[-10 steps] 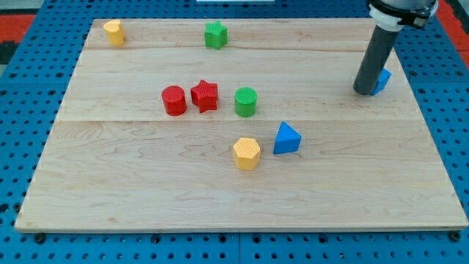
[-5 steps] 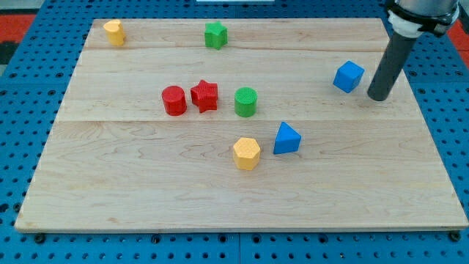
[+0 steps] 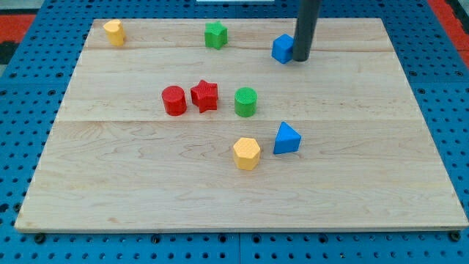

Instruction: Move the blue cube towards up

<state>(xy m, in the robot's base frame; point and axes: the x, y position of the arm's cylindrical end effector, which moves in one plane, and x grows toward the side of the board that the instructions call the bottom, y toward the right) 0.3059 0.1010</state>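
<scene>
The blue cube (image 3: 281, 48) sits near the view's top, right of centre, on the wooden board (image 3: 146, 176). My tip (image 3: 300, 58) stands right against the cube's right side, touching it or nearly so. The dark rod rises from there out of the view's top.
A green star block (image 3: 215, 34) and a yellow block (image 3: 113, 31) lie along the top. A red cylinder (image 3: 174, 100), red star (image 3: 204, 95) and green cylinder (image 3: 245, 102) sit mid-board. A yellow hexagon block (image 3: 247, 153) and a blue triangular block (image 3: 286, 138) lie below them.
The blue cube has moved up and to the left across the board. My tip went from the cube's left side round to its right side and followed it up-left.
</scene>
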